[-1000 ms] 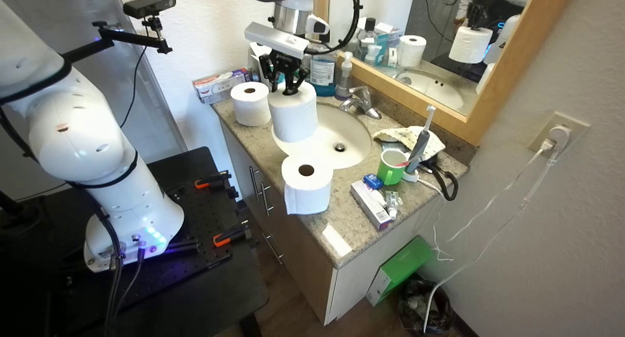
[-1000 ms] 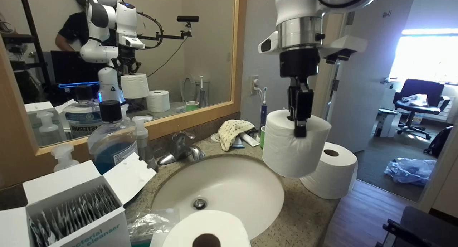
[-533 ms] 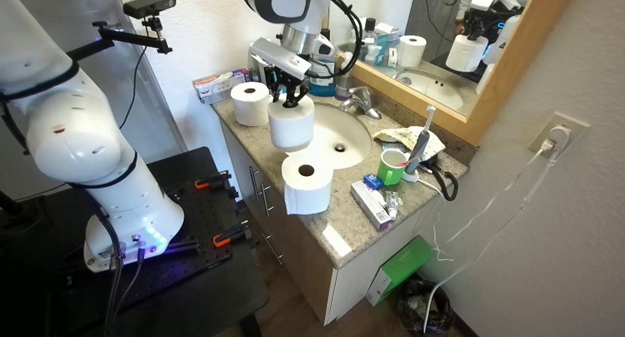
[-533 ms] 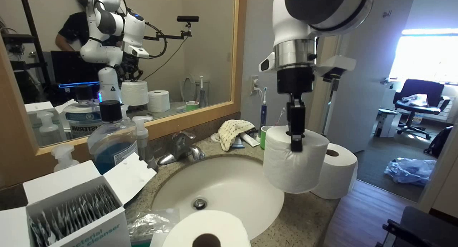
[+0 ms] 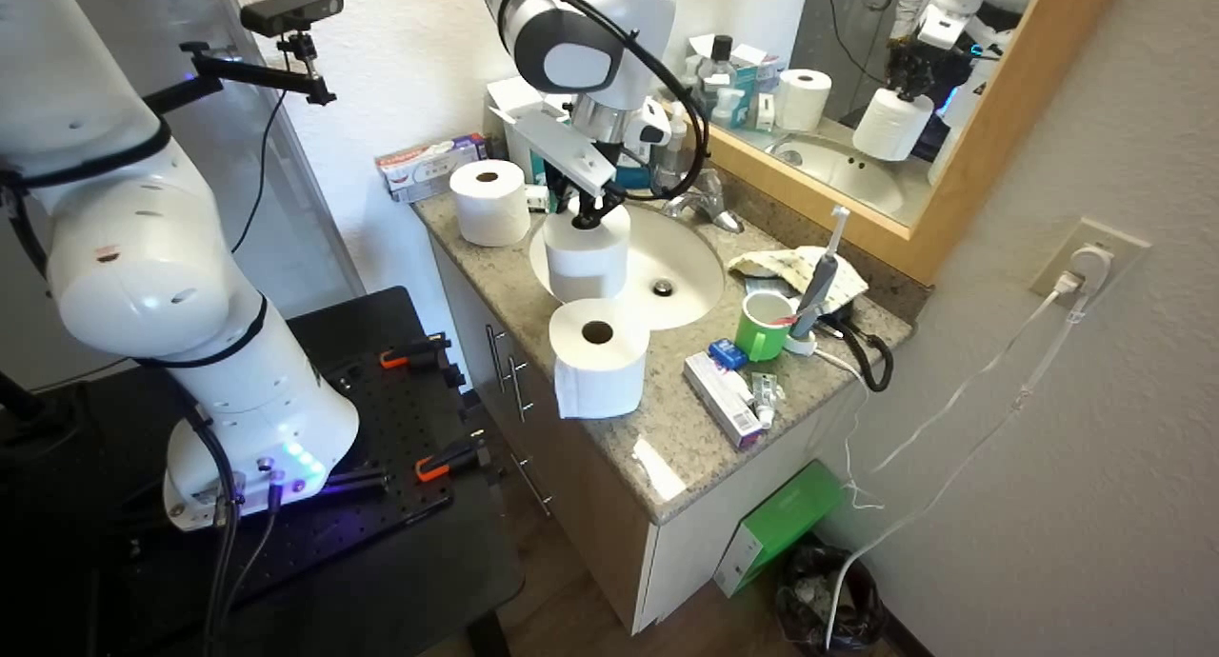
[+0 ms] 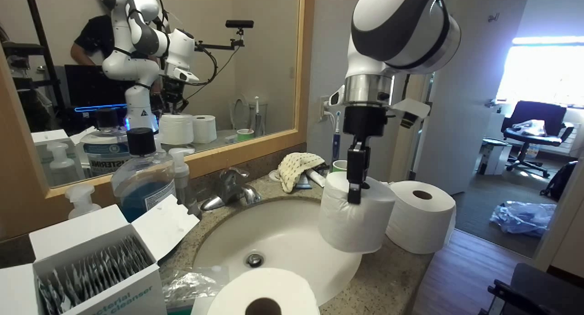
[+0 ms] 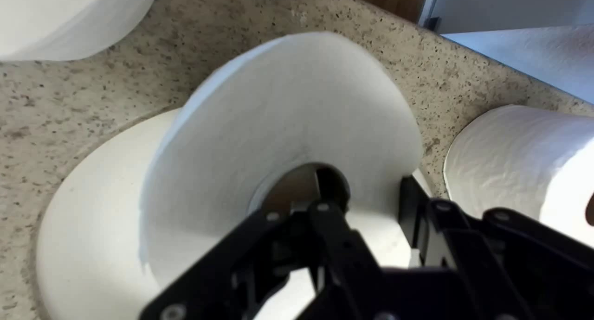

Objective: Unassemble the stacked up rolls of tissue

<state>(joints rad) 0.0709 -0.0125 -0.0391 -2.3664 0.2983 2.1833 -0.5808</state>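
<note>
Tissue roll (image 6: 358, 221) lowered, partly over the sink (image 6: 283, 235), fingers (image 6: 354, 194) pinching its wall, another roll (image 5: 602, 376) upright nearby

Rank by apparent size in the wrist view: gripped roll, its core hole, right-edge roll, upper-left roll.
Largest: gripped roll
Next: right-edge roll and upper-left roll, both cropped, order unsure
Smallest: core hole

Open room lies over the sink (image 5: 681, 248), from the held roll (image 5: 586, 274) across to the faucet (image 5: 705, 200), which stands in the way below the mirror (image 6: 269, 55). The gripper (image 6: 359, 191) is flanked by 2 obstacles — the corner roll (image 5: 602, 386) and the end roll (image 5: 490, 217) — with countertop (image 7: 167, 65) showing between them and the held roll in the wrist view. Past the sink, the green mug (image 5: 759, 341) and electric toothbrush (image 5: 817, 290) block a low pass.
</note>
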